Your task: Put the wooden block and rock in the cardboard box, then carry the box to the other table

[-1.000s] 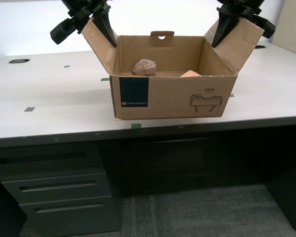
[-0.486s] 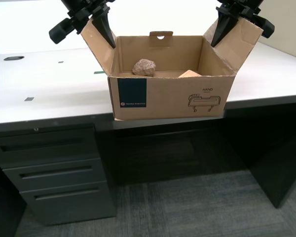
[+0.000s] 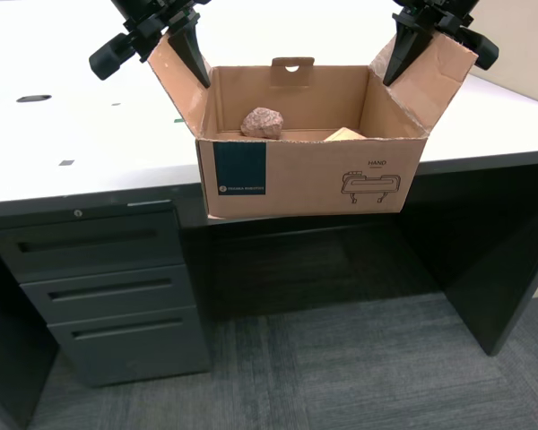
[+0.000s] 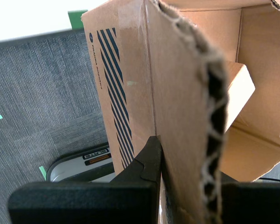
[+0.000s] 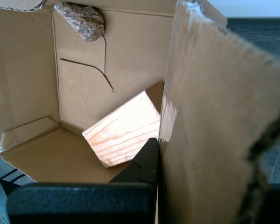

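- You've got 1 cardboard box [image 3: 309, 170] held up off the floor, in front of the white counter [image 3: 90, 143]; its long axis runs across the exterior view, blue label face toward the camera, open top up.
- Inside the box: 1 rock [image 3: 263, 122] near the back wall on the label side, and 1 wooden block [image 3: 345, 134] near the front wall on the far side from the label, tilted, one corner up.
- My first tool [image 5: 156, 161] is clamped on one side flap of the box; block and rock both sit in its view.
- My second tool [image 4: 161, 158] is clamped on a side flap too, at the striped outer wall.
- 3 drawers [image 3: 108, 291] under the counter, beside the box.
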### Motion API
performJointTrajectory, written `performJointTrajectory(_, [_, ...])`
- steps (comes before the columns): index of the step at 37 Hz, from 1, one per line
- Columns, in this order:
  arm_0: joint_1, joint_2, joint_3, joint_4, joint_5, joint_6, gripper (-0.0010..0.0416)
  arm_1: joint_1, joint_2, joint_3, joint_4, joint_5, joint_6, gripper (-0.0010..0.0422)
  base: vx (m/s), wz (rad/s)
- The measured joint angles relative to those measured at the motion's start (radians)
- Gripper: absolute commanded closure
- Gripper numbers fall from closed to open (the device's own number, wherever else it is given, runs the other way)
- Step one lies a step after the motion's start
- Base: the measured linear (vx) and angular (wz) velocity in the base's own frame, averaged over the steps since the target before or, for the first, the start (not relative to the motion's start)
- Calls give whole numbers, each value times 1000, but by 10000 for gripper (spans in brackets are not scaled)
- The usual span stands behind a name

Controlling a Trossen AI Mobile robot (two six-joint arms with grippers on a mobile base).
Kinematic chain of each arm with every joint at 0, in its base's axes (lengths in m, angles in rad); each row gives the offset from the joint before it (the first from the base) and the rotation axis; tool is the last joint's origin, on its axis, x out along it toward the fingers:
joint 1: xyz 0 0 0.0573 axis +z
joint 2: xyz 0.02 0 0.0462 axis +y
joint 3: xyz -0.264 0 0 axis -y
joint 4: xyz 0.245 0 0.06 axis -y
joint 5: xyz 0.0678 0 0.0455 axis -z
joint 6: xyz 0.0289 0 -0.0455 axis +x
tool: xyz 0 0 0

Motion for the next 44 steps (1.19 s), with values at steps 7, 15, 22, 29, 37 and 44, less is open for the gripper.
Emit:
performJointTrajectory(7, [1,0,0,1,0,3,407,0,0,0,3,-3,-1,414,-113,65])
performJointTrajectory(15, [2,0,0,13,0,7,406,0,0,0,5,-4,-16,414,-115,52])
performJointTrajectory(22, [2,0,0,20,0,14,407,0,0,0,10,-6,-21,414,-111,44])
performJointTrajectory(29, [2,0,0,16,0,16,407,0,0,0,10,-6,-27,414,-73,58])
performJointTrajectory(37, [2,0,0,9,0,16,407,-13,0,0,2,-7,-38,414,-16,127])
performJointTrajectory(44, [1,0,0,-2,5,16,407,-39,0,0,-2,-14,-28,414,9,156])
